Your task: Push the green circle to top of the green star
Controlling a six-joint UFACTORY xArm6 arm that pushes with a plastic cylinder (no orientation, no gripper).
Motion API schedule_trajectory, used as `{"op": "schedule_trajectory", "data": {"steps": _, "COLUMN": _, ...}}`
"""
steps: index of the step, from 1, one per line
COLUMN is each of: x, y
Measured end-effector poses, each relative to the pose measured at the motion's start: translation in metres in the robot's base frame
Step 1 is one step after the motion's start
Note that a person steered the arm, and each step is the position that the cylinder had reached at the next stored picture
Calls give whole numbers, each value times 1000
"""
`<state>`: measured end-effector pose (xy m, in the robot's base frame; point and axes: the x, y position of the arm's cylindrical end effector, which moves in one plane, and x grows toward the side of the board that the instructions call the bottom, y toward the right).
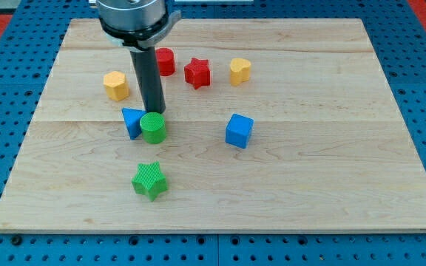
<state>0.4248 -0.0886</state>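
Contact looks made or nearly so: my tip (154, 112) stands at twelve o'clock of the green circle (153, 128), just behind its top edge, with the blue triangular block (132, 122) touching the circle at nine o'clock. Green star (150, 180) lies at six o'clock of the circle, apart by a bare strip of board (309, 192), so the circle sits already above the star and only a short six-o'clock push seems needed. No jaws exist on this rod, so nothing is grasped.
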Motion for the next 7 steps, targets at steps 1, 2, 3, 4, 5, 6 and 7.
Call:
{"op": "schedule_trajectory", "data": {"steps": 1, "x": 30, "y": -1}}
{"op": "schedule_trajectory", "data": {"steps": 2, "x": 37, "y": -1}}
{"op": "schedule_trajectory", "data": {"steps": 3, "x": 36, "y": 5}}
{"op": "schedule_trajectory", "data": {"steps": 4, "x": 48, "y": 6}}
{"op": "schedule_trajectory", "data": {"steps": 5, "x": 48, "y": 7}}
{"op": "schedule_trajectory", "data": {"steps": 6, "x": 31, "y": 18}}
{"op": "schedule_trajectory", "data": {"steps": 7, "x": -6, "y": 34}}
